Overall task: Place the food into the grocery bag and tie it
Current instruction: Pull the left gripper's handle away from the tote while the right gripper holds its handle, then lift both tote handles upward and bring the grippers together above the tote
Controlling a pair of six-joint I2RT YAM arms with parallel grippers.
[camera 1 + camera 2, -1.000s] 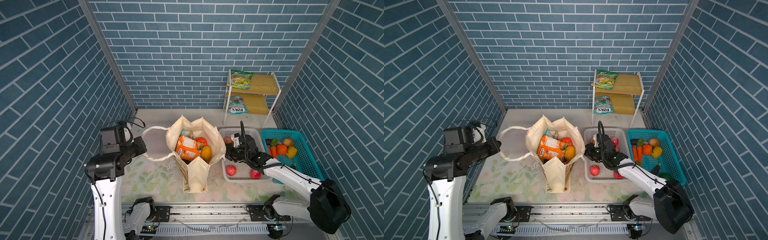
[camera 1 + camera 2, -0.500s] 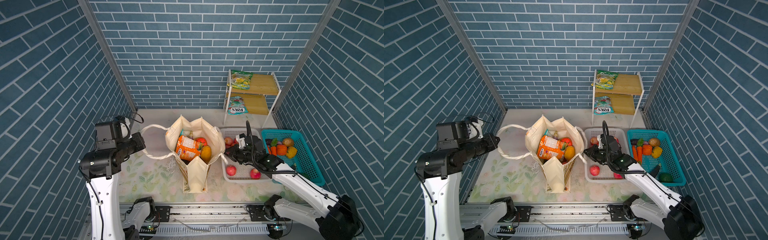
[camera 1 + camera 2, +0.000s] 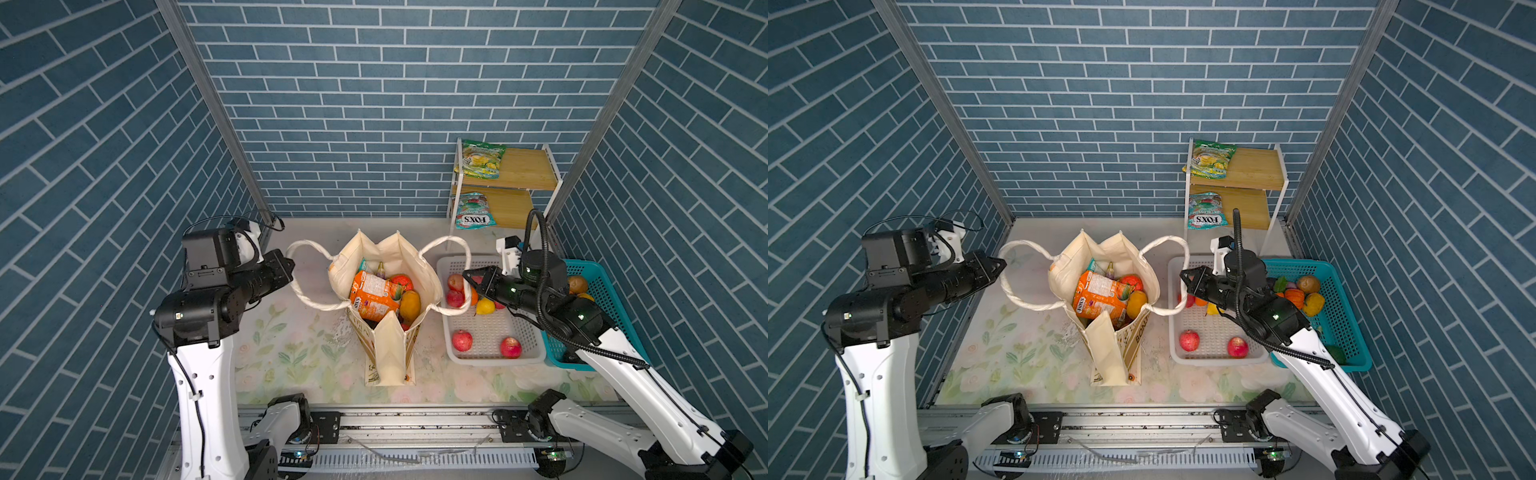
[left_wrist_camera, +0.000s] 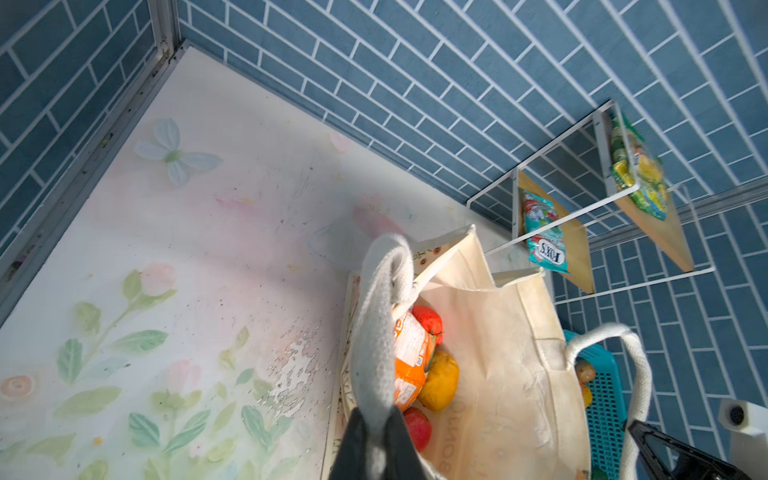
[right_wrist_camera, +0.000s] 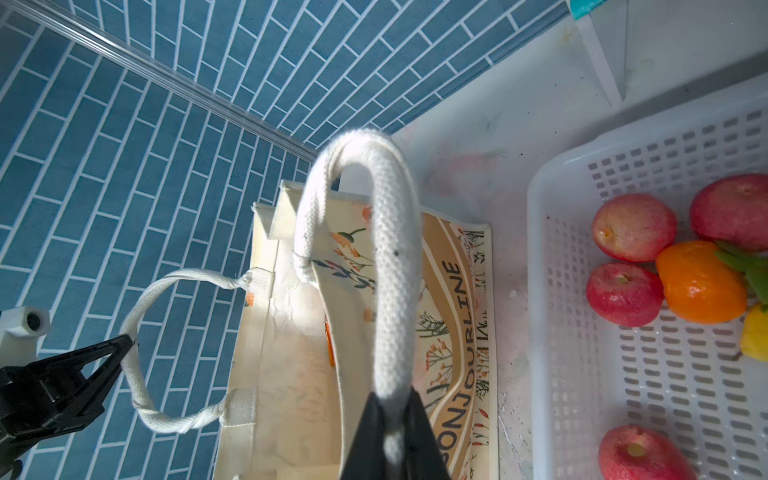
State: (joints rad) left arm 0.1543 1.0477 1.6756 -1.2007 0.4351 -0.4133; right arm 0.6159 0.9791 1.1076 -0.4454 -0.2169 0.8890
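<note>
Bag (image 3: 388, 353) stands open in the middle of the table (image 3: 291, 353), with food (image 3: 374, 295) inside. Your left gripper (image 3: 291, 264) pinches the left strap (image 3: 318, 306) tight, and your right gripper (image 3: 467, 274) pinches the right strap (image 3: 446, 239), beside the white basket (image 3: 498, 360).

Bright, even overhead light is leaving only soft shadows beside the tall cream canvas grocery bag (image 3: 386, 357). Behind it, the blue brick-patterned wall (image 5: 124, 124) is curving toward wrist-view edges and washing out slightly.
</note>
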